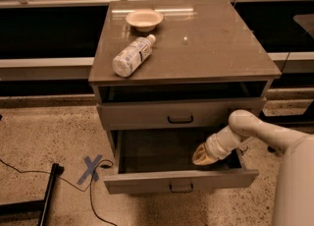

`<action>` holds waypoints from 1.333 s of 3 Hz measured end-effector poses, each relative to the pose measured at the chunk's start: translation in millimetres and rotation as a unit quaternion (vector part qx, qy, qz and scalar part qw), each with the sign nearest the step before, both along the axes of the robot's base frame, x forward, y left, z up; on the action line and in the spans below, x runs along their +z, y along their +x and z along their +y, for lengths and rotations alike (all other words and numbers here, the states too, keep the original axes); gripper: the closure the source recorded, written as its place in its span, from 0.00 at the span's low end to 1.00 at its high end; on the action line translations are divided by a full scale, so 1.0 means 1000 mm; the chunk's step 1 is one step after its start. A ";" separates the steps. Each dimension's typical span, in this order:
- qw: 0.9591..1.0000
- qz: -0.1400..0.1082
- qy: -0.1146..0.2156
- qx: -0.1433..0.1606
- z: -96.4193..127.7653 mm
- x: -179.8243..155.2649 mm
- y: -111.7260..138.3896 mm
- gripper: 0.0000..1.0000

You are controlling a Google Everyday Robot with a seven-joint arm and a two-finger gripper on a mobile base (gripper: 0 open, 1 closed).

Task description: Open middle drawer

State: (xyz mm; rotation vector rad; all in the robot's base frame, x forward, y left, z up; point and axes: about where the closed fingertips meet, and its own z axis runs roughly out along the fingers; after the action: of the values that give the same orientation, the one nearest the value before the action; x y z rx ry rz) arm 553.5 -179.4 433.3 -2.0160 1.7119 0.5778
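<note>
One drawer, the middle drawer [147, 182], stood pulled out, enclosing the gripper [202, 157] at its right end; whether the jaws were apart or together could not be told. Above them sat the top drawer [142, 115]; higher and leftward, a plastic bottle [131, 57] and a bowl [143, 18] lay on the bench [211, 48].

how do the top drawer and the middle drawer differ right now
The middle drawer is pulled out, its inside showing; the top drawer sits pushed in. The gripper reaches into the middle drawer, not the top drawer. Both are wide, with flat grey-brown fronts.
</note>
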 end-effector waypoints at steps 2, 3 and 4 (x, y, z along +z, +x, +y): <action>0.999 0.037 -0.013 -0.013 0.009 -0.036 0.009 1.00; 0.998 0.056 -0.023 -0.009 0.006 -0.048 -0.010 1.00; 0.997 0.067 -0.029 -0.002 0.003 -0.049 -0.031 1.00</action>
State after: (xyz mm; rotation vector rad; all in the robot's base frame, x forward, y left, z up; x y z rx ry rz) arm 522.9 -176.8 384.2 -2.0540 1.8291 0.6836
